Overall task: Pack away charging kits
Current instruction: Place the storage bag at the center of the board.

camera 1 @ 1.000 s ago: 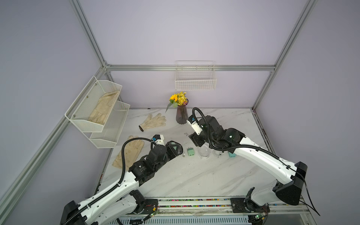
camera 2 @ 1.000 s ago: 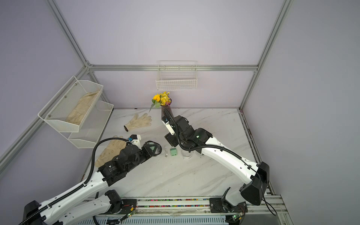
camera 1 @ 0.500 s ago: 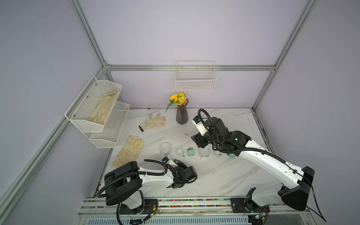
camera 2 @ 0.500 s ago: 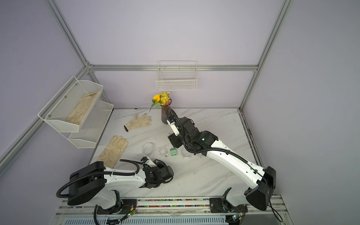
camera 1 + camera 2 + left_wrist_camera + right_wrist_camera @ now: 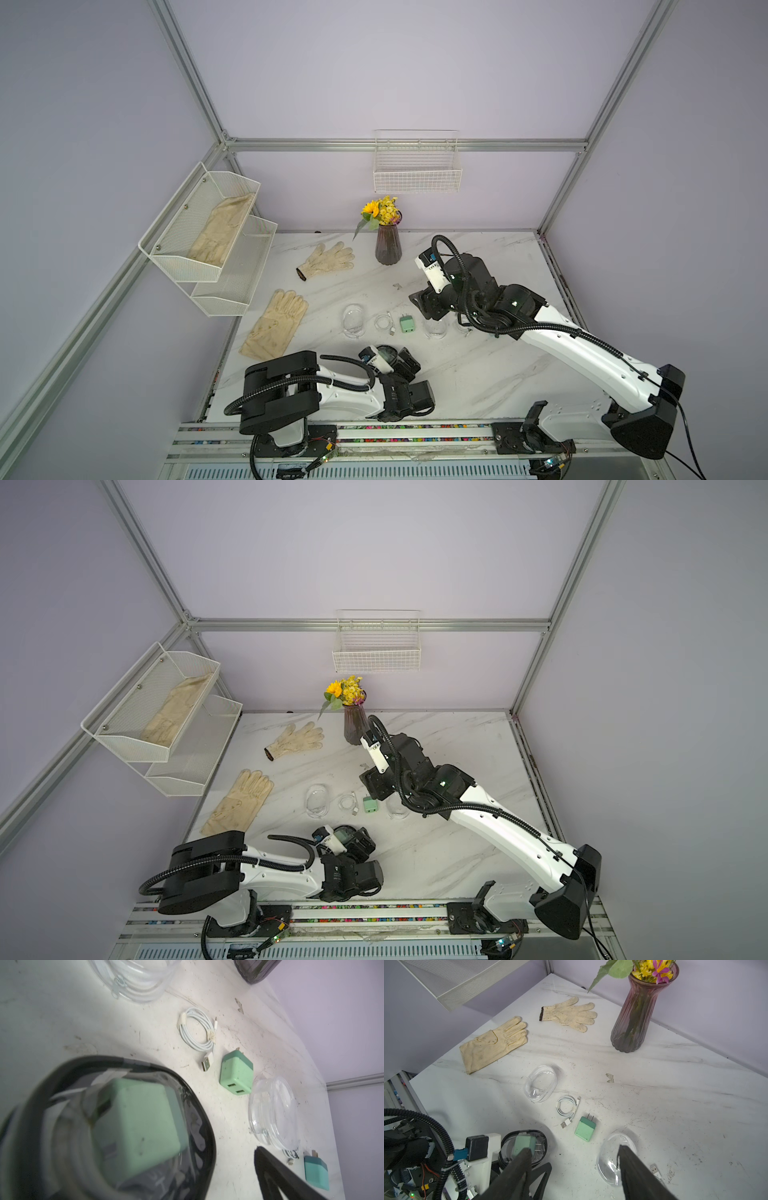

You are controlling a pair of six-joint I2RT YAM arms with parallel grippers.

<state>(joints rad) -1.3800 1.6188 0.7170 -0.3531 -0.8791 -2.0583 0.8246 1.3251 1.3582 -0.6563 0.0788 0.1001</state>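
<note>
On the marble table (image 5: 478,374) a mint green plug adapter (image 5: 407,324) (image 5: 585,1128) lies beside a coiled white cable (image 5: 384,322) (image 5: 566,1106). A dark-rimmed case (image 5: 187,1093) (image 5: 386,353) holding another mint adapter (image 5: 133,1124) and a cable sits at my left gripper (image 5: 401,361) by the table's front. That gripper stands open, and its one visible finger (image 5: 280,1178) is well apart from the case. My right gripper (image 5: 575,1167) (image 5: 430,309) hovers open, one finger over a clear case (image 5: 607,1159). A teal-blue adapter (image 5: 315,1172) and a third cable (image 5: 291,1153) lie past that case.
Another clear oval case (image 5: 354,320) lies left of the cable. Two cream gloves (image 5: 328,259) (image 5: 276,324) lie at the table's left, and a flower vase (image 5: 387,245) stands at the back. A wire basket (image 5: 417,174) hangs on the back wall, a two-tier mesh shelf (image 5: 208,241) on the left.
My left arm has pulled back from the table's middle to the front edge, bringing the dark-rimmed case, and its jaws now stand wide. My right arm has shifted slightly right.
</note>
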